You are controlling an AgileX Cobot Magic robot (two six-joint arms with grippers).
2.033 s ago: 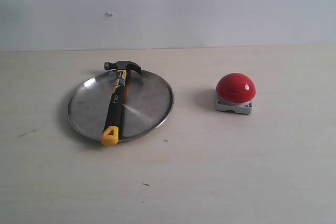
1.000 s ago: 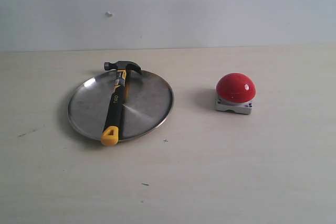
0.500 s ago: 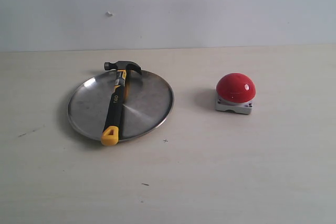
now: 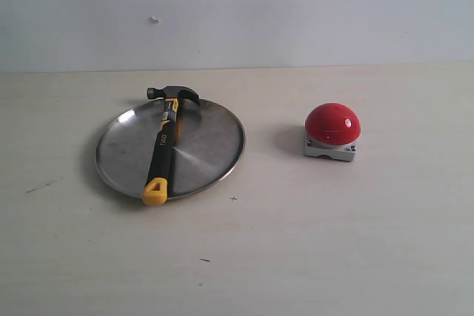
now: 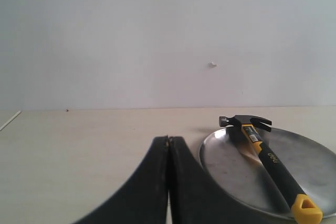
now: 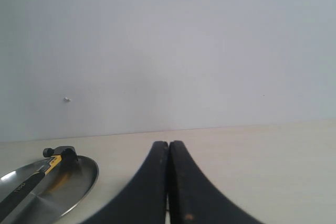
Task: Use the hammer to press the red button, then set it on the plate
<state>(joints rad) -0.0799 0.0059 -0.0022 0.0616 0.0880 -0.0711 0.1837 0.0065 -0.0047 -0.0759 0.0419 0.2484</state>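
Note:
The hammer (image 4: 161,149) lies across the silver plate (image 4: 211,142), its dark head over the far rim and its yellow looped end over the near rim. The red button (image 4: 333,123) sits on its grey base to the right of the plate, apart from it. Neither arm shows in the exterior view. In the left wrist view my left gripper (image 5: 168,139) is shut and empty, short of the plate (image 5: 231,166) and hammer (image 5: 268,158). In the right wrist view my right gripper (image 6: 168,144) is shut with nothing in it, the plate (image 6: 79,182) and hammer (image 6: 31,179) off to one side.
The objects rest on a pale wooden table (image 4: 296,249) with a few small dark specks. A plain white wall (image 4: 296,12) runs along the table's far edge.

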